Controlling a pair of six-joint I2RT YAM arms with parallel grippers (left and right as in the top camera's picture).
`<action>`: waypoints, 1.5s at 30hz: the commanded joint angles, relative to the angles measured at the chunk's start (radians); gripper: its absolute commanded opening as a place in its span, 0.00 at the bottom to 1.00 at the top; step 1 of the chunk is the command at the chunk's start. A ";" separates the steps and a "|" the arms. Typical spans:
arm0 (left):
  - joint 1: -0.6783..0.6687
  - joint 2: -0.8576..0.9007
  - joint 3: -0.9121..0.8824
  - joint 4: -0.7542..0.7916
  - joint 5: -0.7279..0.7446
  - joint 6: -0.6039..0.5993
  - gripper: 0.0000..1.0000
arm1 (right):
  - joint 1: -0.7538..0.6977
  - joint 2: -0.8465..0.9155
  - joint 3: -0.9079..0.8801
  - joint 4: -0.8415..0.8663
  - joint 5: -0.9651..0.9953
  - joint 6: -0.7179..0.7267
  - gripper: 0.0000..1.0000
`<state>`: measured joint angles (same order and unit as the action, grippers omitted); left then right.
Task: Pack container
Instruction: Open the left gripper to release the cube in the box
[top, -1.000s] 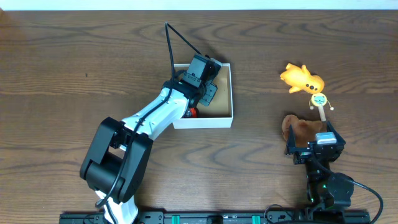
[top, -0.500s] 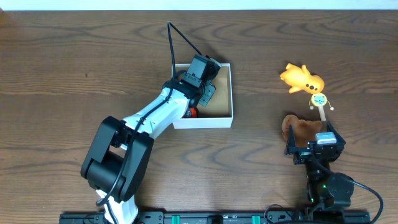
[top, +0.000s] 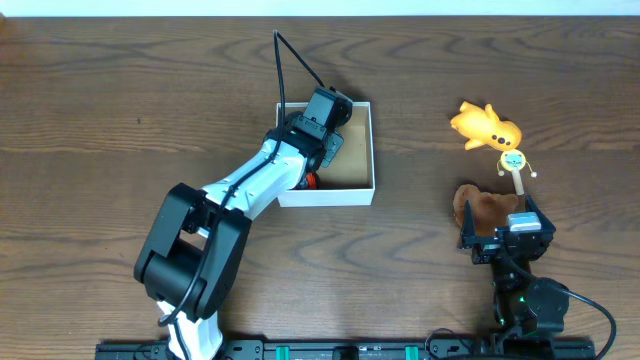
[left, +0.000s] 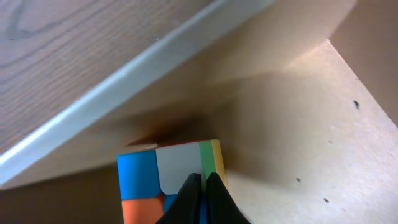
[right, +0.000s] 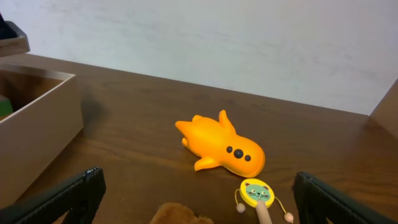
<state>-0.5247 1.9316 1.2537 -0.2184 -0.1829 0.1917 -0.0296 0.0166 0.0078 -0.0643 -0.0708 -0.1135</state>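
Your left fingers (left: 193, 190) are pressed together with nothing between them, their tips over a coloured cube (left: 155, 171) that lies against the inside wall of the container (top: 340, 196). The container sits near the middle of the bench (top: 100, 120). Your right fingers (right: 74, 193) stand wide apart and empty, with a plush (right: 177, 216), a rattle (right: 254, 193) and an orange toy (right: 221, 146) in front of them.

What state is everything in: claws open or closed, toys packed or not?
container: open-topped, partly filled
coloured cube: packed, beside a container wall
left gripper: shut, empty, inside the container
right gripper: open, holding nothing
orange toy: lying on the table, unpacked
cat-face rattle: on the table, unpacked
brown plush: on the table, unpacked
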 joint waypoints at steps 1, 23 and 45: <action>0.006 0.025 0.011 0.003 -0.113 0.015 0.06 | 0.005 -0.005 -0.002 -0.004 0.003 -0.007 0.99; 0.023 -0.070 0.140 -0.075 0.104 -0.100 0.06 | 0.005 -0.005 -0.002 -0.004 0.003 -0.007 0.99; 0.023 -0.069 0.140 -0.475 0.247 -0.220 0.06 | 0.005 -0.005 -0.002 -0.003 0.003 -0.007 0.99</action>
<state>-0.5049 1.8698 1.3861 -0.6743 0.0536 -0.0162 -0.0296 0.0166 0.0078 -0.0639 -0.0708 -0.1135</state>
